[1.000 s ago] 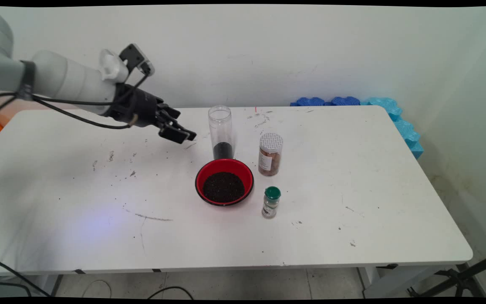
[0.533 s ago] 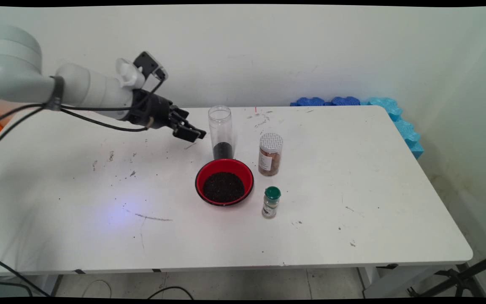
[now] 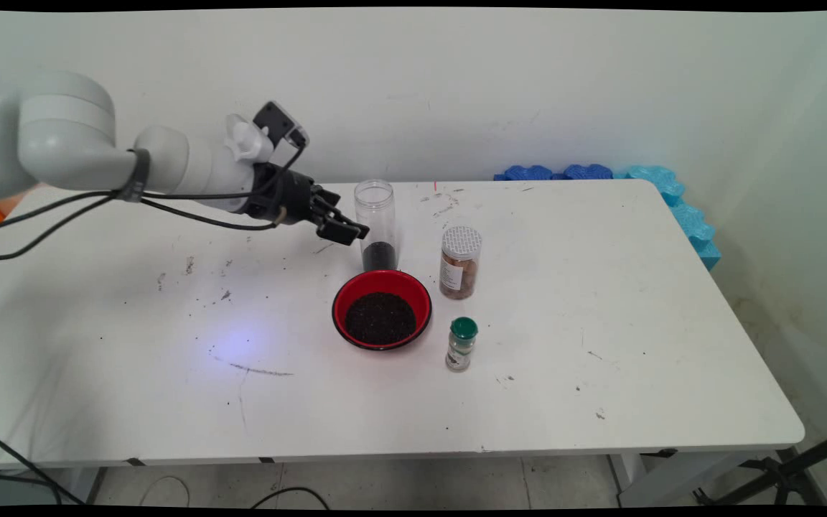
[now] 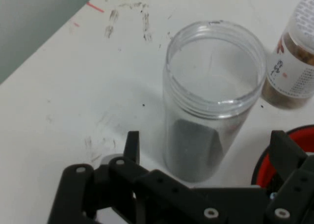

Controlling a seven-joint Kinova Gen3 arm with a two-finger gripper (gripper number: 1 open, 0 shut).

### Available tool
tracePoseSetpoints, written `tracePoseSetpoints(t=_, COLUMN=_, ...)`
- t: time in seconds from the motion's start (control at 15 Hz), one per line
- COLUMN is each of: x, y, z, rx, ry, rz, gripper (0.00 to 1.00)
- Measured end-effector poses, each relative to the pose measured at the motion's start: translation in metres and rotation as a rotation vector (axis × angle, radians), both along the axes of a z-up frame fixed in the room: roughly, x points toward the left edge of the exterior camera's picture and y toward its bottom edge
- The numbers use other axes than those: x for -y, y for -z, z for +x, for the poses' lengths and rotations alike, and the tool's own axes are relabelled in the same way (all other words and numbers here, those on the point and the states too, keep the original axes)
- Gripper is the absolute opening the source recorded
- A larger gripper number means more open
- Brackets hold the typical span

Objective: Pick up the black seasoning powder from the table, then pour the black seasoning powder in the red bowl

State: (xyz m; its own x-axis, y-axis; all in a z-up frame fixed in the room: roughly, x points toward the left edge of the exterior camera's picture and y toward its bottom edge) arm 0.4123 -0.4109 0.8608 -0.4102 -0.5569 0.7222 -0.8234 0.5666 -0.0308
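A tall clear plastic jar [image 3: 376,224] [image 4: 211,98] stands open-topped on the white table [image 3: 600,301], with a little dark grain at its bottom. My gripper [image 3: 350,231] [image 4: 206,153] is open just left of the jar, fingers apart at about its upper part. In the hand view the jar stands between the two fingertips [image 4: 131,144], untouched. In front of the jar sits a red bowl [image 3: 382,309] [image 4: 260,166] full of dark grains.
A brown-filled jar with a white lid [image 3: 460,262] [image 4: 294,67] stands right of the clear jar. A small green-capped spice bottle [image 3: 461,344] stands right of the bowl. Blue foam pieces [image 3: 672,194] lie at the table's far right edge. Cables hang from the arm.
The gripper has moved right across the table toward the clear jar, from well left of it to right beside it. Its fingers stay apart. Nothing on the table moved.
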Motion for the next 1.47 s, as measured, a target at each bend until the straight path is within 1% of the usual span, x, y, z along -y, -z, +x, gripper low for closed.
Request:
tracePoseSetpoints(t=0.47, x=0.019, y=0.019, z=-0.009, rx=-0.01, ry=0.034, rz=-0.023, gripper=1.0)
tracePoseSetpoints(t=0.93, x=0.027, y=0.027, z=-0.012, rx=-0.015, ry=0.051, rz=-0.035, gripper=1.0)
tracePoseSetpoints(t=1.0, x=0.027, y=0.027, z=-0.012, rx=-0.015, ry=0.052, rz=-0.036, gripper=0.0)
tracePoseSetpoints(t=1.33, x=0.03, y=0.026, z=-0.013, rx=-0.021, ry=0.066, rz=-0.049, gripper=0.0)
tracePoseSetpoints(t=1.47, x=0.031, y=0.024, z=-0.01, rx=-0.016, ry=0.059, rz=-0.051, gripper=0.0)
